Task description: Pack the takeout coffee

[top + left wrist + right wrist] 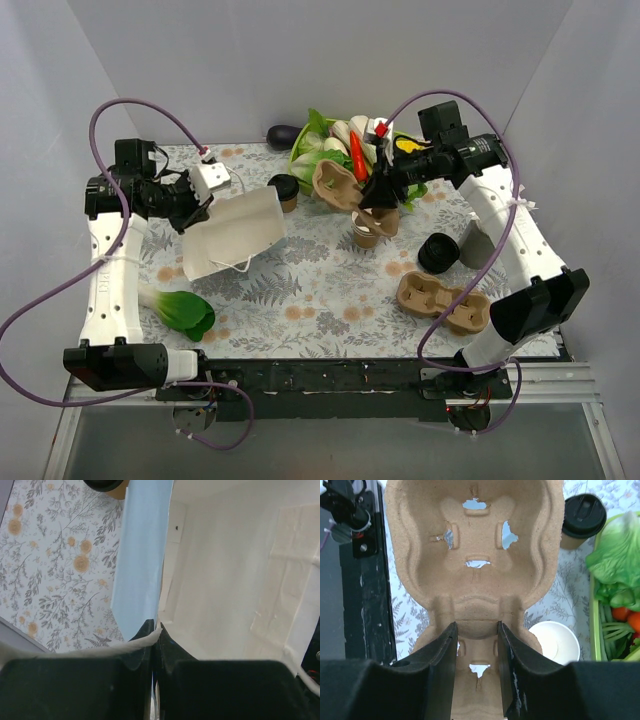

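Observation:
The takeout coffee (284, 190), a tan cup with a black lid, stands on the mat beside the bag; it also shows in the right wrist view (582, 520) and at the top edge of the left wrist view (107, 485). My left gripper (196, 207) is shut on the rim of the pale blue paper bag (235, 235), fingers pinching its wall (156, 630), with the white inside (225, 580) open. My right gripper (378, 192) is shut on the middle ridge (476, 627) of a brown pulp cup carrier (475, 555), held above the mat (337, 183).
A lidless tan cup (365, 237) stands below the carrier (554, 642). A stack of black lids (437, 252), a second carrier (445, 300) and a grey piece (475, 245) lie right. A green vegetable basket (335, 140) is behind. Bok choy (185, 310) lies front left.

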Action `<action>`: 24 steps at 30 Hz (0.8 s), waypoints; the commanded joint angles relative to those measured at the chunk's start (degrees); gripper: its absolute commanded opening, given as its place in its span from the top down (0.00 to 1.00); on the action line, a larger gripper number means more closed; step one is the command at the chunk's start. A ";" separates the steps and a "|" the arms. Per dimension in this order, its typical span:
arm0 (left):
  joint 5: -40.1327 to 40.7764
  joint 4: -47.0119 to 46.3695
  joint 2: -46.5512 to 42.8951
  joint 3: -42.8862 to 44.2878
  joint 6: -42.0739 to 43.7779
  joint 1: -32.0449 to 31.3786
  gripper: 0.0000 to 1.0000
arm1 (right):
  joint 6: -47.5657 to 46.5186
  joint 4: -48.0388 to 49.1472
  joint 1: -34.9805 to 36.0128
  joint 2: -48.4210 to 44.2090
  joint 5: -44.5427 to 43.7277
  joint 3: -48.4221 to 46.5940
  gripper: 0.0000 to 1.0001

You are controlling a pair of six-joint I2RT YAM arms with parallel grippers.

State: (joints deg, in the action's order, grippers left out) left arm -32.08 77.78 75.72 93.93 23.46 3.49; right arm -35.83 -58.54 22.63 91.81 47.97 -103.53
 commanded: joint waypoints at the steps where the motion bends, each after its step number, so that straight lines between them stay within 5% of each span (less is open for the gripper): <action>1: -6.32 1.41 -1.98 -0.50 -5.17 -1.46 1.00 | 6.65 4.49 0.39 -0.32 3.97 -4.75 0.99; 9: -14.76 1.50 -2.16 -2.78 -15.37 -5.59 1.00 | 15.70 8.18 0.75 0.65 6.53 -12.14 0.99; 22: -16.53 1.32 -1.64 -9.03 -23.02 -17.11 1.00 | 17.82 9.76 3.47 -2.87 5.47 -16.18 0.99; 24: -17.23 1.24 -0.14 -8.50 -23.02 -18.16 0.91 | 17.82 10.38 4.43 -3.13 6.17 -16.09 0.99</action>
State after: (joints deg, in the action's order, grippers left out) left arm -46.48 77.58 74.17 85.19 2.04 -13.04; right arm -19.57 -51.42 25.39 91.33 52.31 -116.81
